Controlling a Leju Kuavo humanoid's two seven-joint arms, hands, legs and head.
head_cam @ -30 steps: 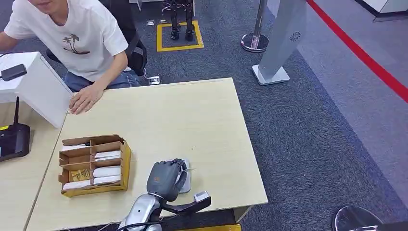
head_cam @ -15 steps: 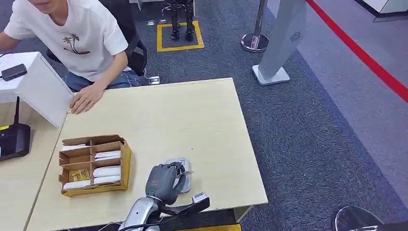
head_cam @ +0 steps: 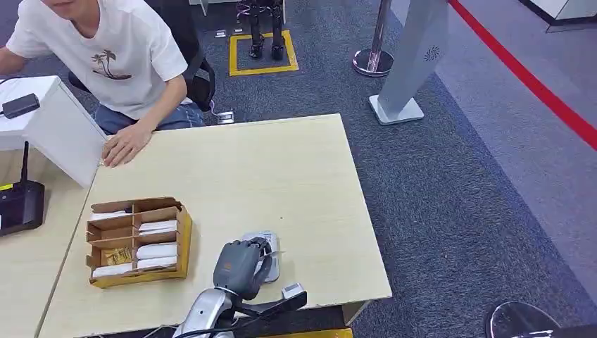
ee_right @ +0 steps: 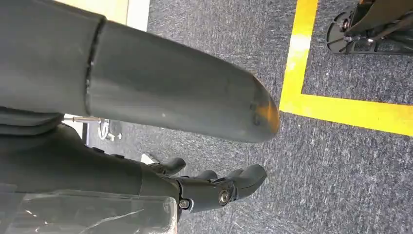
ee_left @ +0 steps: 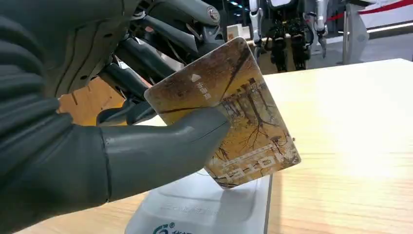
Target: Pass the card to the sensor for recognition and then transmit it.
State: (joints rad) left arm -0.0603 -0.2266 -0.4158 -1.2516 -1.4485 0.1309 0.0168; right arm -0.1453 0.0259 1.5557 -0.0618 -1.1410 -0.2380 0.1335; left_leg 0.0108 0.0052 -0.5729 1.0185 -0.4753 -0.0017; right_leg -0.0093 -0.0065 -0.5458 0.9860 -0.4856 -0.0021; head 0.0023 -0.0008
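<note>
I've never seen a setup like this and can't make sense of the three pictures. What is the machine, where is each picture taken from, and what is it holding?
This is a humanoid robot with two silver arms, each ending in a many-fingered hand. The wide picture is from its head, looking down on a wooden table. The other two are from cameras at its wrists.

In the head view the left hand is over a small pale card sensor near the table's front edge. The left wrist view shows the left hand up close: its thumb and fingers pinch a card with a yellow-brown tree picture, tilted just above the sensor.

Also on the table is a cardboard box with compartments holding white items. A person sits at the far side, one hand on the table.

The right wrist view shows the right hand hanging over grey carpet, holding nothing.
</note>
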